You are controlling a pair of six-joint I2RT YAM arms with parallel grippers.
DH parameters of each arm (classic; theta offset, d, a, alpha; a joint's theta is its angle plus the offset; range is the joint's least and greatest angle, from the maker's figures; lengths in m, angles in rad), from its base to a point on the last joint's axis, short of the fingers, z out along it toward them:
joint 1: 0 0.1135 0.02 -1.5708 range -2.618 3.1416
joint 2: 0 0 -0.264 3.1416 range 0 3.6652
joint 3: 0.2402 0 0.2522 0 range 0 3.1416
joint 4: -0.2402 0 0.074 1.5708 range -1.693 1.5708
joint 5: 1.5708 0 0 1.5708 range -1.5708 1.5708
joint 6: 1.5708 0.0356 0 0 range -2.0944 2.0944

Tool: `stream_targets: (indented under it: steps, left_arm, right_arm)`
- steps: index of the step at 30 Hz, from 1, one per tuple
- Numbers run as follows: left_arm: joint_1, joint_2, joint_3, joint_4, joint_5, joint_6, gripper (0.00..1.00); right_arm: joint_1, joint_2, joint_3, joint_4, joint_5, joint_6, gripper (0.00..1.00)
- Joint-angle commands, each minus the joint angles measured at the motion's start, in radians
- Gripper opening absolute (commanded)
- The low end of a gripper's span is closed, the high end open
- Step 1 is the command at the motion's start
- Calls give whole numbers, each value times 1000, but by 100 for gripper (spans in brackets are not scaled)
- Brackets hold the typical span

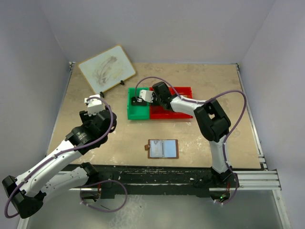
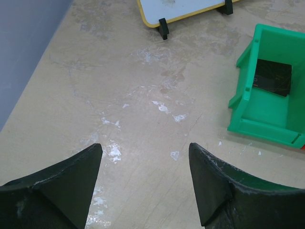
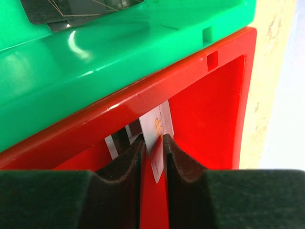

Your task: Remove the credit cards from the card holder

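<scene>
Top view: you see the card holder [image 1: 163,149] lying open and flat on the table [image 1: 214,81], close to its near edge and between the two arm bases. Its pale blue-grey inner panels face up and its little tab points left, and it lies well apart from both grippers. Behind it, at mid-table, the green bin [image 1: 137,109] and the red bin [image 1: 181,110] stand side by side and touching, green on the left; your right arm reaches over them. Right wrist view: your right gripper [image 3: 153,140] is slightly open around a white card [image 3: 159,125]. The card stands on edge between the two fingers [image 3: 124,167] inside the red bin, just beside the red wall that abuts the green bin. More pale and dark card edges [image 3: 119,138] show behind one finger, too hidden to count. Left wrist view: your left gripper [image 2: 145,152] hangs released, its jaws spread wide above the tabletop, to the left of the green bin. A dark card [image 2: 273,78] lies flat on that bin's floor. A white, yellow-rimmed board [image 1: 107,68] rests on black feet near the table's far left corner.
</scene>
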Motion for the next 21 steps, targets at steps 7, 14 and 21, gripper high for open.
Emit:
stream_targets:
  steps: [7,14,21]
  left_arm:
    - [7,-6,25,22,-13,5,70]
    - [7,-3,25,21,-9,5,70]
    - [7,4,25,22,-6,6,70]
  right_arm:
    - [-7,-68,29,-40,-21,34,37]
    - [-7,-133,25,-69,-79,99,40]
    - [-6,-222,-7,-41,-139,314,42]
